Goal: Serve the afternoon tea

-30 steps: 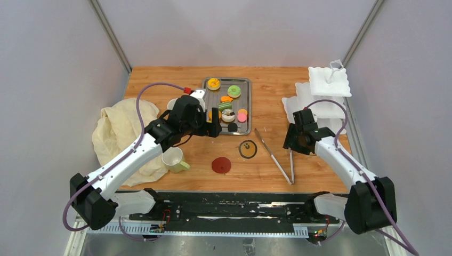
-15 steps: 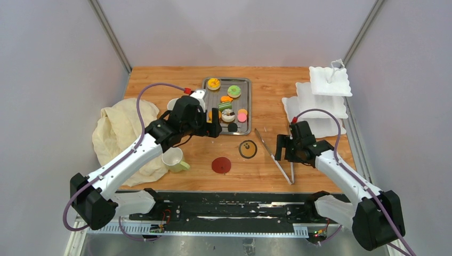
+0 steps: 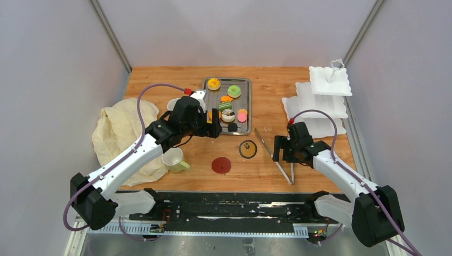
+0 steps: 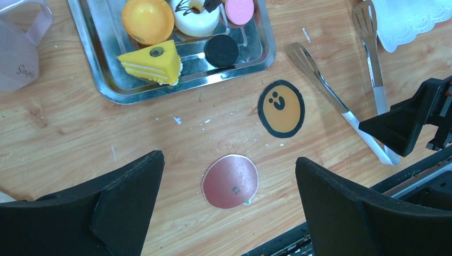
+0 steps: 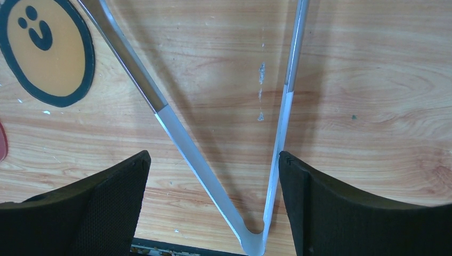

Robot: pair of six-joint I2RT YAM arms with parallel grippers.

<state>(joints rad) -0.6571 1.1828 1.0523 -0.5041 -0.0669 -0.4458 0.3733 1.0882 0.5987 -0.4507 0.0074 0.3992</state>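
Right gripper (image 5: 213, 160): jaws open wide, empty, astride metal tongs (image 5: 176, 133) right of steel tray (image 3: 250, 106); left gripper (image 4: 229, 165): open, empty, by tray's near edge. Pastries (image 3: 234, 91) in tray. Risk: off-centre closure catches one tong arm, tongs skid.

Colours on the wood-grain table (image 3: 160, 80)
Black-rimmed orange coaster (image 3: 247, 149) with face print; red coaster (image 3: 222, 165) at its 8 o'clock; white stand (image 3: 320, 101); yellow-striped cake wedge (image 4: 152, 61).
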